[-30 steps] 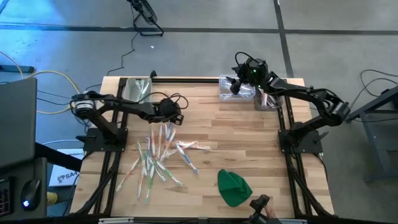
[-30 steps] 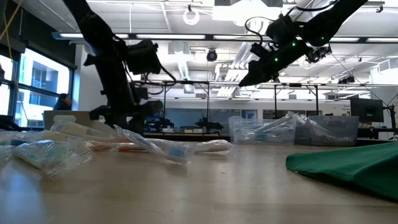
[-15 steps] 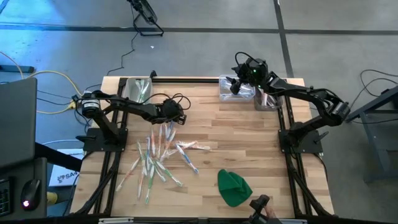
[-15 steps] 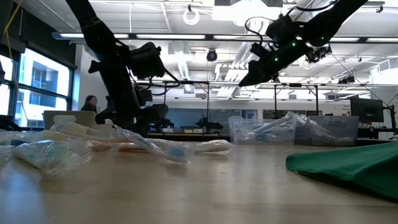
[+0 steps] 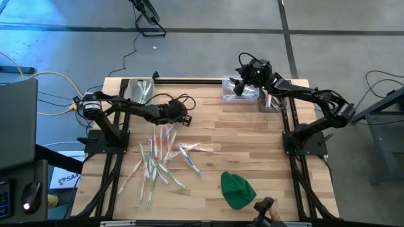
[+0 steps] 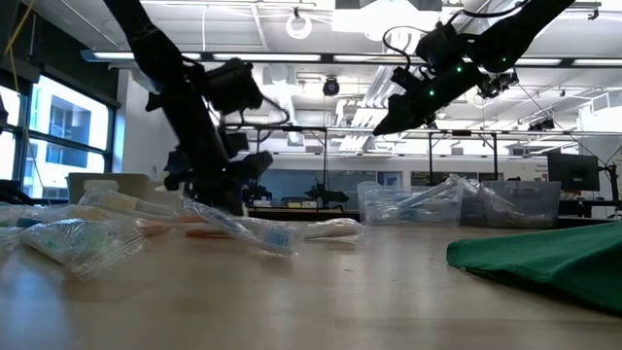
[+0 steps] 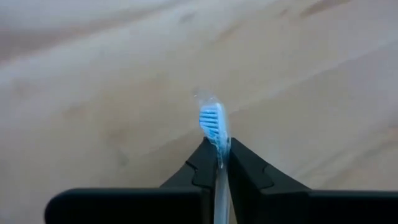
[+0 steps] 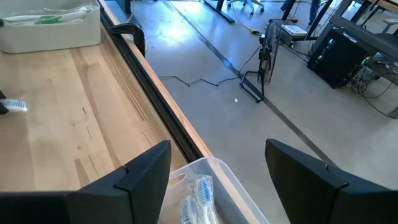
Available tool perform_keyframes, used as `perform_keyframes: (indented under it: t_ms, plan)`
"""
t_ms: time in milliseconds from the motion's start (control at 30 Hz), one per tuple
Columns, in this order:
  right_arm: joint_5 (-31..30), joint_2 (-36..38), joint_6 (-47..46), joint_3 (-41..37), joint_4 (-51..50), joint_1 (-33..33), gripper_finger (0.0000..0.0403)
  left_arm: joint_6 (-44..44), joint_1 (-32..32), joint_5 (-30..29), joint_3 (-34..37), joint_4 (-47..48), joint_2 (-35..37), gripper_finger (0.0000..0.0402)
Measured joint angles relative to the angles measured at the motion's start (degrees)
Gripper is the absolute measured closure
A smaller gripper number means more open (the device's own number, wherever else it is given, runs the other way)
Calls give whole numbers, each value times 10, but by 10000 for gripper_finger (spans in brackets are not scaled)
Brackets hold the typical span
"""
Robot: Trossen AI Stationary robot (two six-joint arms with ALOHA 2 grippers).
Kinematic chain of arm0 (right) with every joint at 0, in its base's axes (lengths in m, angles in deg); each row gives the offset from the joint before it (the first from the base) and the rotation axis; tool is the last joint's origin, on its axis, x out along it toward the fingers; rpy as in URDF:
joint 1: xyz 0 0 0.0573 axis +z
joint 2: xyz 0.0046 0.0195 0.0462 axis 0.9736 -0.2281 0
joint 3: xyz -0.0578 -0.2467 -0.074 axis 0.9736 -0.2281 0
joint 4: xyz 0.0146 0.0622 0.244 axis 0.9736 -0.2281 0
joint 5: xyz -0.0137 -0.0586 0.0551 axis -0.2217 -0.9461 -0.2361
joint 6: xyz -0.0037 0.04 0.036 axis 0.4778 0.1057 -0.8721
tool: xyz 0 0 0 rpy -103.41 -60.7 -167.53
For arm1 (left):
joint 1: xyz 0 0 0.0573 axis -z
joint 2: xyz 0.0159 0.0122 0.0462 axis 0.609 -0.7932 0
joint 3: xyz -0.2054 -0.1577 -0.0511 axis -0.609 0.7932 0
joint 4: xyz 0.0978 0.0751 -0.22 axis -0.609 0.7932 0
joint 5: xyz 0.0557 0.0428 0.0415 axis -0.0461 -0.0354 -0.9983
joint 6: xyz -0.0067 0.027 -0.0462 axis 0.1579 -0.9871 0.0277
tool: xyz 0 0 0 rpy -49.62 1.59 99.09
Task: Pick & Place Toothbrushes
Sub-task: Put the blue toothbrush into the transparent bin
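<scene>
Your left tool (image 7: pixel 221 163) is pinching a light, slippery wrapped toothbrush (image 7: pixel 212 124) just below its bristles, so grip the stiffer handle.

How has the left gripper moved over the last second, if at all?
Yes. In the high view the left gripper has shifted slightly rightward, away from the clear bin at the table's back-left corner, and closed on a blue-bristled toothbrush.

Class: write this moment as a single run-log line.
left tool: shut on toothbrush | right tool: open over bin | pile: on table
</scene>
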Motion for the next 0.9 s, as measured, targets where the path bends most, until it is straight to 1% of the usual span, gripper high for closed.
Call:
perform_keyframes:
  t_ms: [200,333,467,633,700,767,900]
  plan:
    - [-1,0,0,0,0,0,149,-94,-10,-7,-34,-2,35,384]
    - [-2,0,1,0,0,0,149,-199,-45,10,-53,-5,72,385]
    - [-2,0,1,0,0,0,149,-278,-96,56,-76,-9,111,385]
    - [4,0,1,0,0,0,149,-359,-151,122,-102,-56,139,385]
    - [23,0,1,0,0,0,149,-387,-167,156,-112,-95,142,385]
    - [58,0,1,0,1,0,149,-405,-183,198,-117,-143,142,385]
    - [161,0,1,0,23,1,149,-409,-209,298,-117,-248,142,385]
